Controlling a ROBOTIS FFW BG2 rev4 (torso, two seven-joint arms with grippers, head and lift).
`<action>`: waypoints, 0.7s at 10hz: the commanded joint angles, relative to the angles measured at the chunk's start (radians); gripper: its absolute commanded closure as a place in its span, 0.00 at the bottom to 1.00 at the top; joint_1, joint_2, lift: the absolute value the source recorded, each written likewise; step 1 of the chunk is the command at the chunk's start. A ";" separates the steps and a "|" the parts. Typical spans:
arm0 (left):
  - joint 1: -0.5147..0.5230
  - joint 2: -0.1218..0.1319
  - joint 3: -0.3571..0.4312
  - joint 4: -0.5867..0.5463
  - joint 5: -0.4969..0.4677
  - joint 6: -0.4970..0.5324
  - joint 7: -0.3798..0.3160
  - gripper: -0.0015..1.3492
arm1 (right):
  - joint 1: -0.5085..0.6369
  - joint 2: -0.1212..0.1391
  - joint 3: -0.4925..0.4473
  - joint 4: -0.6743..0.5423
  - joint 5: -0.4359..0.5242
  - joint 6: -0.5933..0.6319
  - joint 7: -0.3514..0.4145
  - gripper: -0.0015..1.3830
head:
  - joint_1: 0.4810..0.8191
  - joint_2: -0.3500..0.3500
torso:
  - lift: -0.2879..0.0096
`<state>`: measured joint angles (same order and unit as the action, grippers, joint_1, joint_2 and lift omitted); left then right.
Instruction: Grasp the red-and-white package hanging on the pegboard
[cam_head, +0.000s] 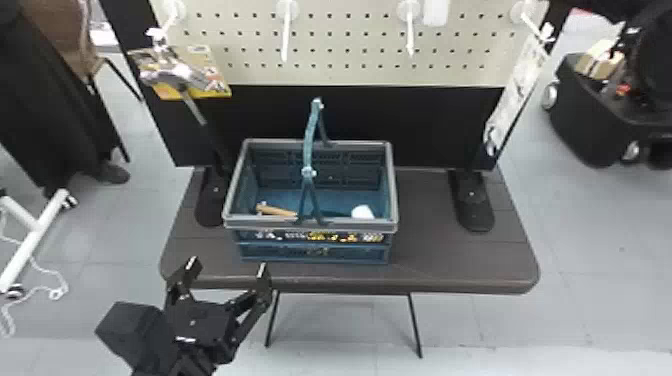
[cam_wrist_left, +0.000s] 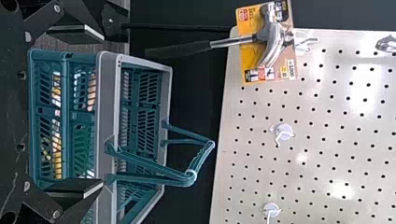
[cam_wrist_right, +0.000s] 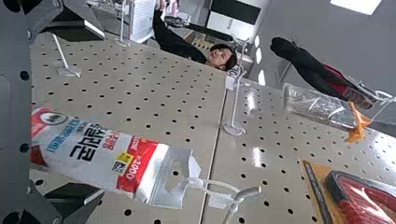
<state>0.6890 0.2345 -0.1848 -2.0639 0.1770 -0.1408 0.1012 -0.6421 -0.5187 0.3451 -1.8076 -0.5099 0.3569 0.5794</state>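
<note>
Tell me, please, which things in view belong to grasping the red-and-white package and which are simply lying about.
For the job:
- red-and-white package
- its white hook
- pegboard
- right end effector

Not needed:
- claw hammer
- blue basket
- table
- left end effector

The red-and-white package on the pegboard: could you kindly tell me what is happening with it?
The robot's right gripper is at the red-and-white package, its open fingers to either side and not yet closed on it. The package hangs from a white hook. The left gripper, also open, is by the table's front edge.
</note>
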 joint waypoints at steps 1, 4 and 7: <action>-0.012 0.005 -0.005 0.003 0.002 0.000 0.000 0.16 | -0.012 -0.001 0.005 0.012 -0.009 0.005 0.000 0.36 | 1.00 0.51 | 0.63; -0.012 0.008 -0.004 0.003 0.004 -0.002 0.000 0.16 | -0.010 -0.001 0.005 -0.008 0.007 0.037 0.000 0.87 | 1.00 0.51 | 0.63; -0.016 0.008 -0.005 0.003 0.004 -0.002 0.000 0.16 | -0.017 -0.001 0.003 -0.017 0.022 0.033 0.000 0.90 | 1.00 0.51 | 0.63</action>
<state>0.6733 0.2423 -0.1901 -2.0605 0.1810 -0.1422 0.1012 -0.6575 -0.5201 0.3480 -1.8229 -0.4899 0.3899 0.5797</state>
